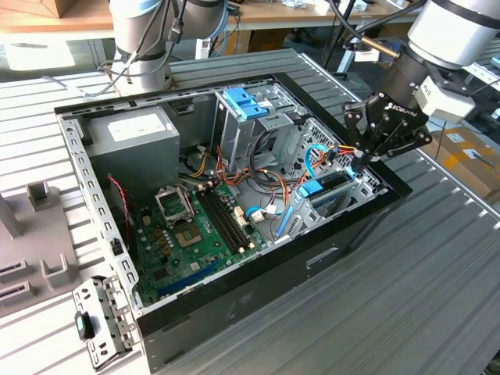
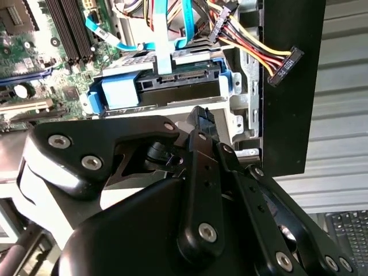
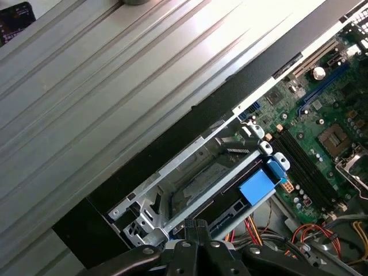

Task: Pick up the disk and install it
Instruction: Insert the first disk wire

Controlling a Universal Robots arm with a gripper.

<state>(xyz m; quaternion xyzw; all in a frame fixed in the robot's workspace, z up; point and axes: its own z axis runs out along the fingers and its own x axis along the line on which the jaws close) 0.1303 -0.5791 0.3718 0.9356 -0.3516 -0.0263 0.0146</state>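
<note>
The disk [image 1: 322, 188] lies flat in the metal drive bay at the corner of the open computer case on the exterior view's right. Its blue side rails and bare connector edge [image 2: 179, 79] face the motherboard in the second wrist view. In the first wrist view the disk [image 3: 229, 204] sits low inside the bay frame, with a blue rail tab [image 3: 256, 185] at its end. My gripper [image 1: 361, 158] hangs just above the bay's outer end. Its black fingers [image 2: 201, 118] are shut together with nothing between them, at the disk's outer edge; I cannot tell whether they touch it.
The black case wall [image 1: 312, 258] surrounds the bay closely. Orange and yellow power cables [image 2: 247, 46] with a loose connector [image 2: 285, 64] run beside the disk. A grey power-supply box [image 1: 129, 133], a light-blue tray [image 1: 244, 101] and the green motherboard [image 1: 195, 226] fill the case. Another arm's base [image 1: 144, 47] stands behind.
</note>
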